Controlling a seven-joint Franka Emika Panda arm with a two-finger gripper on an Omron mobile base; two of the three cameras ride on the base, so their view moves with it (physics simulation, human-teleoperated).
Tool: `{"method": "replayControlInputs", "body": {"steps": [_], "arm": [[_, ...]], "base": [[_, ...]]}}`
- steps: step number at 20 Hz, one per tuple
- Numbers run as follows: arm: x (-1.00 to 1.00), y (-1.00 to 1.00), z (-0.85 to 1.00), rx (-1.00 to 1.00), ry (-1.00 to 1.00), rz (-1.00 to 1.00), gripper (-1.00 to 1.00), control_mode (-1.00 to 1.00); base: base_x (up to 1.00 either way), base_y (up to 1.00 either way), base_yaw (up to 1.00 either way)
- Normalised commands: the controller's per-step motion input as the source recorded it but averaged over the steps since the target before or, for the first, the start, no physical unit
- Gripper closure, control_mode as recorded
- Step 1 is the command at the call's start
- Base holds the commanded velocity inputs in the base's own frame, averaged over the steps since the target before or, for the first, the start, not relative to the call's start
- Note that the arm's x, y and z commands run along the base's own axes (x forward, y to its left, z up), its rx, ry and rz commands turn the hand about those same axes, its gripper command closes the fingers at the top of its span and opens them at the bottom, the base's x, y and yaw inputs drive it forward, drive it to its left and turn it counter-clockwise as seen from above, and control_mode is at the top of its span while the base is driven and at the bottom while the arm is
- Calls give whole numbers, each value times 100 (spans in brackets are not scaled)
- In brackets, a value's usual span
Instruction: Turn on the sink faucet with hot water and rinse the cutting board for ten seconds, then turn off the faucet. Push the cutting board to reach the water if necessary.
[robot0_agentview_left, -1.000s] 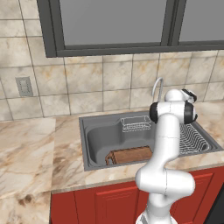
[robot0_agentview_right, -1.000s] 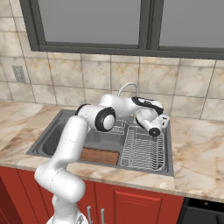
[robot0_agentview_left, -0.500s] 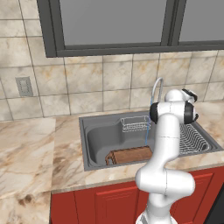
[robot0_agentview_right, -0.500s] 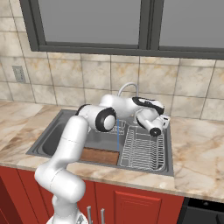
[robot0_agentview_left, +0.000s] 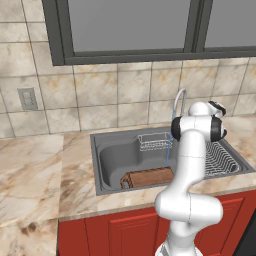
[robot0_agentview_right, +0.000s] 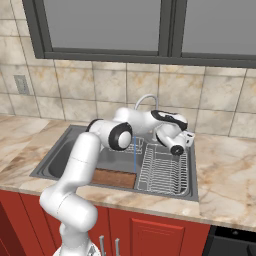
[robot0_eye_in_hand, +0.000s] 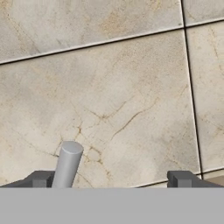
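You've got the cutting board (robot0_agentview_left: 148, 177) lying flat along the front wall of the sink (robot0_agentview_left: 107, 150), left of the thin water (robot0_agentview_right: 135, 159) stream falling from the sink faucet (robot0_agentview_right: 144, 98). The stream lands at the board's back edge, near its right end, and there's open basin floor behind it. A dish rack (robot0_agentview_right: 164, 172) fills the sink's right part. The pincer (robot0_eye_in_hand: 111, 179) faces the tiled wall (robot0_eye_in_hand: 122, 96), tips apart, with a grey lever (robot0_eye_in_hand: 68, 164) beside one tip. Marble table (robot0_agentview_left: 35, 175) all around.
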Motion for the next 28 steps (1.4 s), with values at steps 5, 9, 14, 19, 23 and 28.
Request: {"method": "replayControlInputs", "body": {"steps": [5,9,14,19,23,28], "arm": [[-67,-69,-2,0,0,0,-100,-100],[-71,-77,0,0,2,2,-100,-100],[-66,-68,0,0,7,3,-100,-100],[-36,-42,0,0,9,2,-100,-100],[0,-6,0,0,2,10,-100,-100],[0,0,15,0,1,14,-100,-100]], "base": [[0,0,0],[0,0,0],[0,0,0],[0,0,0],[0,0,0],[0,0,0]]}}
